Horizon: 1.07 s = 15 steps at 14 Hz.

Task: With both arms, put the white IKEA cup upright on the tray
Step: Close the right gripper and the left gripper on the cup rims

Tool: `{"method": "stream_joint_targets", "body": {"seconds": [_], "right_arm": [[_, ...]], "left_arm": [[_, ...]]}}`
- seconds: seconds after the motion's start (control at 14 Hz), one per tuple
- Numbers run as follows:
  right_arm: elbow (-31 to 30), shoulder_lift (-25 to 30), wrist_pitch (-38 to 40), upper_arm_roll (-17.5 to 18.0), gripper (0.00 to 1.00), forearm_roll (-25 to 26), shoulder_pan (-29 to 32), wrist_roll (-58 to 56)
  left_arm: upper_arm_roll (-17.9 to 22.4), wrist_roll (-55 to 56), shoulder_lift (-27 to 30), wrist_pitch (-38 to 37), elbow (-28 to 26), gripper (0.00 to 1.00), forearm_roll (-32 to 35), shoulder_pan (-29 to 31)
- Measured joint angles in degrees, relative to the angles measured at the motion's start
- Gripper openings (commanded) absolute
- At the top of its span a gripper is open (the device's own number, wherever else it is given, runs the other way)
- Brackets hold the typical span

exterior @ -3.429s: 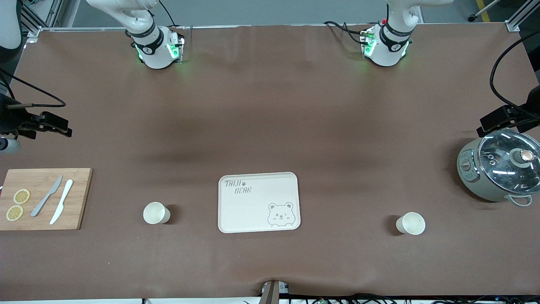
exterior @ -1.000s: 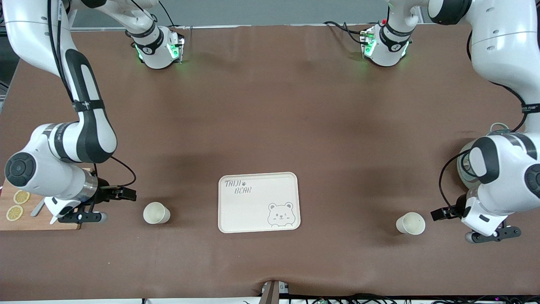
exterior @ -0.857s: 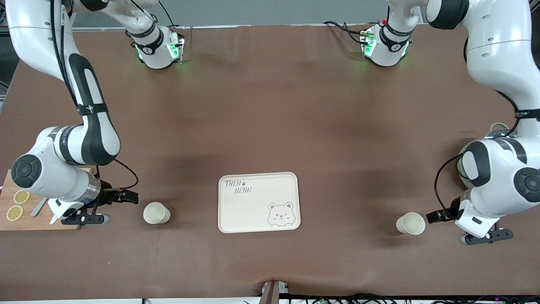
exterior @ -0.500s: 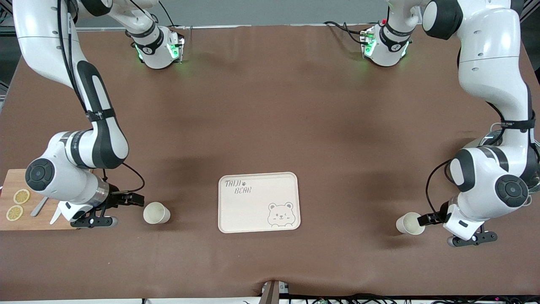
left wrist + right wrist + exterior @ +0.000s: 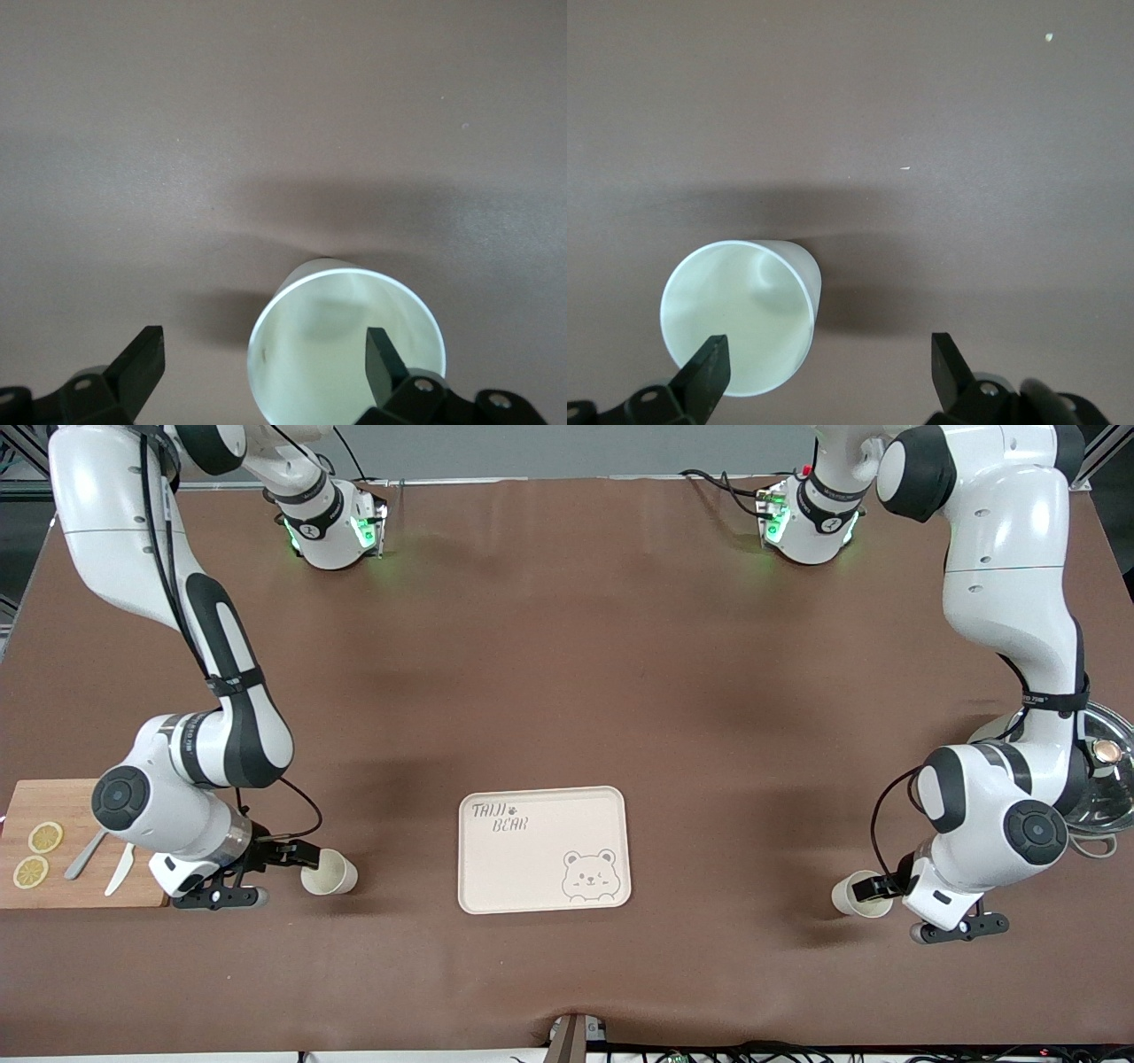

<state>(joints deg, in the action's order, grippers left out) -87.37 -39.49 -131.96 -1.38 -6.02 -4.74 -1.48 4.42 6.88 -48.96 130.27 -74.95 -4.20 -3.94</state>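
Note:
A cream tray (image 5: 542, 815) lies mid-table. Two white cups stand mouth up on the brown table beside it. One cup (image 5: 330, 872) is toward the right arm's end, the other cup (image 5: 855, 893) toward the left arm's end. My right gripper (image 5: 285, 877) is open at the first cup (image 5: 740, 310), with one finger (image 5: 709, 363) over its rim and the other off to the side. My left gripper (image 5: 893, 910) is open at the second cup (image 5: 337, 345). One of its fingers (image 5: 383, 359) is over the mouth, the other outside the wall. Neither cup is gripped.
A bamboo cutting board (image 5: 44, 797) with lemon slices (image 5: 44, 837) and two knives (image 5: 120, 868) lies at the right arm's end, partly under that arm. A pot with a glass lid (image 5: 1107, 779) stands at the left arm's end, close to the left arm's elbow.
Both arms have swung in from the table's ends and brought their grippers to the cups. The fingers have stayed open. The cups and tray have not moved.

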Motion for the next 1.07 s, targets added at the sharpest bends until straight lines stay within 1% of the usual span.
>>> {"method": "stream_joint_targets", "body": {"seconds": [0.14,0.21,0.29,0.36,0.57,0.64,0.86,1.07], "right_arm": [[0.0,-0.9,-1.7,0.0,1.00,0.0,0.0,0.0],[0.0,-1.4,-2.7,0.0,1.00,0.0,0.0,0.0],[0.0,-1.8,-3.2,0.0,1.00,-0.1,0.0,0.0],[0.1,-2.2,-3.4,0.0,1.00,-0.1,-0.1,0.0],[0.1,-3.2,-4.0,0.0,1.00,-0.1,-0.3,0.0],[0.1,-3.7,-4.3,0.0,1.00,-0.1,-0.3,0.0],[0.1,-4.9,-6.9,0.0,1.00,-0.1,-0.8,0.0],[0.3,-5.1,-7.2,0.0,1.00,-0.1,-1.2,0.1]], "left_arm": [[0.0,0.1,0.0,0.0,0.0,0.40,-0.2,0.0],[0.0,0.1,0.0,0.0,0.0,0.28,-0.9,0.0],[0.0,0.1,0.0,0.0,0.0,0.19,-2.0,0.0],[0.0,0.1,0.0,0.0,0.0,0.14,-2.6,0.0],[0.0,0.1,0.0,0.0,0.0,0.02,-2.8,0.0],[0.0,0.1,0.0,0.0,0.0,0.00,-2.8,0.0],[0.0,0.1,0.0,0.1,0.1,0.00,-2.8,0.0],[0.0,0.1,0.1,0.2,1.0,0.00,-2.8,0.0]]}}
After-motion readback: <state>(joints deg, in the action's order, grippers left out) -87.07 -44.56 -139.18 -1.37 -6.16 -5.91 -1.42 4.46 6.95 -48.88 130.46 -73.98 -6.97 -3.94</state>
